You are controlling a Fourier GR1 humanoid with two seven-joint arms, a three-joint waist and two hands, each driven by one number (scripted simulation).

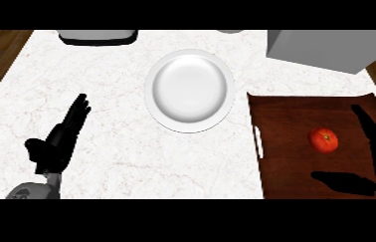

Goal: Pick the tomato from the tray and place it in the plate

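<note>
While the tomato (324, 139) is still sitting on the dark brown tray (286, 136) at the right of the frame, the step in hand looks to be the reach and grasp, with nothing yet lifted. The right hand (345, 182) is showing at the lower right, over the tray's near part, with one dark finger (362, 117) standing beyond the tomato near the right edge; its fingers are spread apart and are holding nothing, and the tomato is lying in the gap between thumb side and finger side without visibly touching either. The left hand (62, 136) is resting open at the lower left of the frame on the white counter (110, 111), fingers straight, well apart from everything.

To do this well, the right hand probably needs to be settling lower around the tomato so that the fingers are closing across its widest part, not its top. Being round and smooth, the tomato is likely to roll on the flat tray if nudged from one side only, so both sides should be meeting it together. The white plate (165, 116) is waiting at the upper middle, just left of the tray, so the carry is likely short and leftward, clearing the tray's pale handle (258, 139) on that edge.
</note>
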